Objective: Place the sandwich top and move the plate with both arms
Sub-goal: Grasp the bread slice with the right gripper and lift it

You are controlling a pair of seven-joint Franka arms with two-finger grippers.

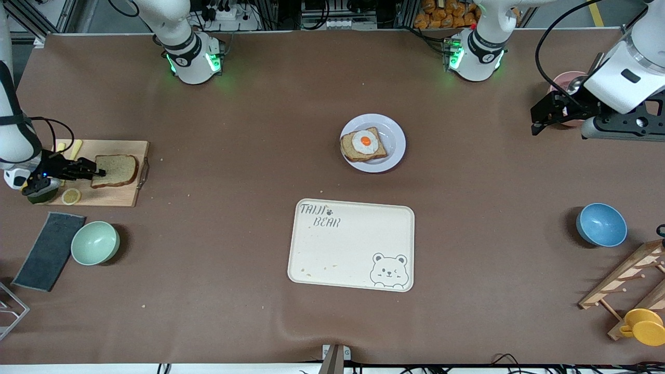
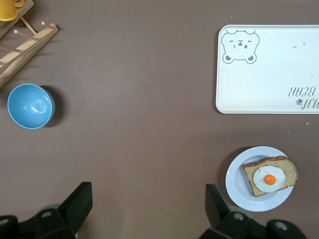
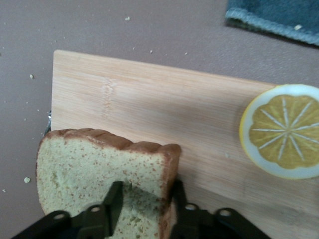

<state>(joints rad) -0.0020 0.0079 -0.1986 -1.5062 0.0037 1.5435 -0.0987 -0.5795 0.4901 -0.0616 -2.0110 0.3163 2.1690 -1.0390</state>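
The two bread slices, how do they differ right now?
The plain slice lies on the wooden board at the right arm's end of the table; the egg slice sits on the white plate mid-table. The plain slice is bare on top; the egg slice carries a fried egg. The right claw has its fingers around the plain slice's edge; nothing touches the egg slice. Both are brown bread with darker crust.

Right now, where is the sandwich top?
The sandwich top lies on the wooden cutting board at the right arm's end of the table, beside a lemon slice, with the right gripper closing its fingers on one edge.
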